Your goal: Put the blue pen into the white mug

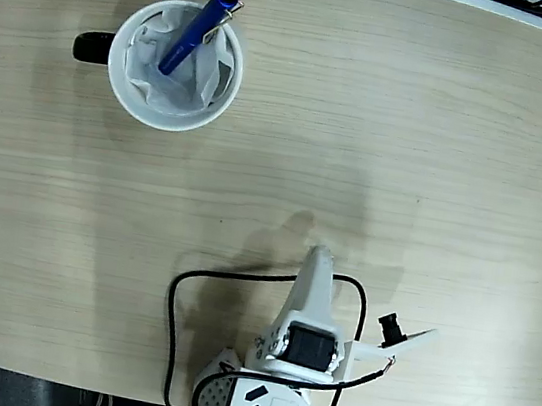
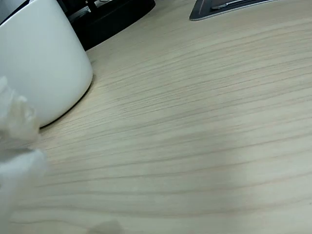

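A slim metallic-blue pen [image 1: 196, 31] leans inside the round white ceramic mug [image 1: 126, 82] on crumpled tissue, clip end overhanging the rim, where a knock could tip it out; the gripper is shut and empty.

blue pen [image 1: 196, 31] | white mug [image 1: 126, 82], black handle [image 1: 91, 46] | pale wood-grain table [image 1: 380, 148] | white arm [image 1: 297, 338]

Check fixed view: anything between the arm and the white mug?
Nothing: only bare wooden table separates the arm from the white mug in the fixed view. The blue pen already stands inside the mug.
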